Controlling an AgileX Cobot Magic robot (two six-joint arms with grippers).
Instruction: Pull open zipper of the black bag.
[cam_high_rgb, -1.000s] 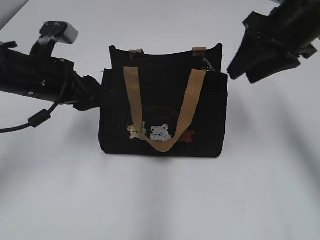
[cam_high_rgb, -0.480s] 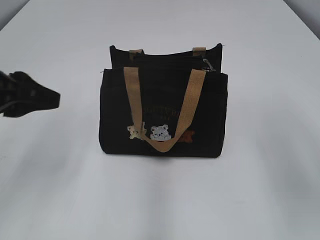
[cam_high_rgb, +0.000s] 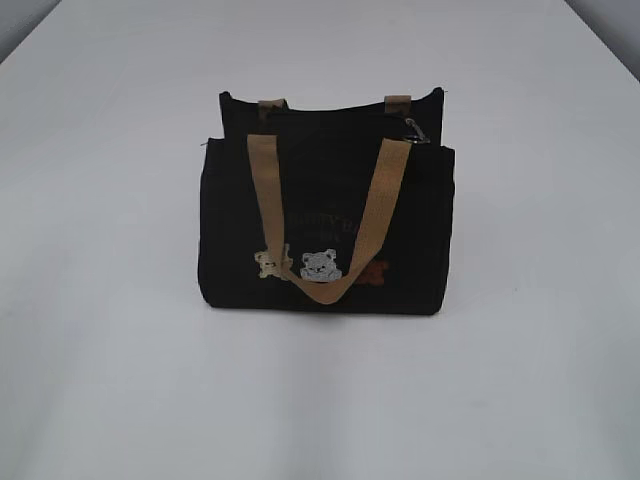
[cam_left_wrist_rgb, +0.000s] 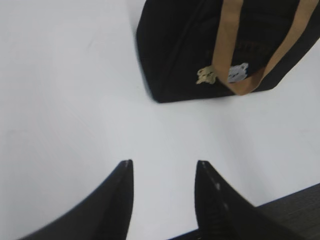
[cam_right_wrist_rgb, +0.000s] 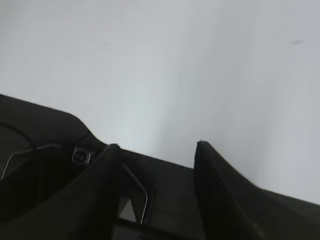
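1. Exterior view: the black bag (cam_high_rgb: 325, 225) is standing upright in the middle of the white bench (cam_high_rgb: 110, 380), its tan handle (cam_high_rgb: 325, 215) hanging down over the bear patches (cam_high_rgb: 320, 266). The zipper (cam_high_rgb: 416, 129) is sitting at the top right end of the bag's mouth, a small silver glint. Neither arm is showing here
2. Left wrist view: the left gripper (cam_left_wrist_rgb: 164, 168) is hanging over bare bench with its jaws released and nothing between them. The bag (cam_left_wrist_rgb: 170, 55) is lying well apart from it, up and to the right
3. Right wrist view: the right gripper (cam_right_wrist_rgb: 156, 147) is also standing with jaws parted and empty, looking at blank bench and at dark rig parts (cam_right_wrist_rgb: 45, 150); bag and zipper are not appearing here
4. Judgement: the withdrawal from the bag seems to be the step in hand, with no grasp made. The next move is calling for both arms staying clear of the bag
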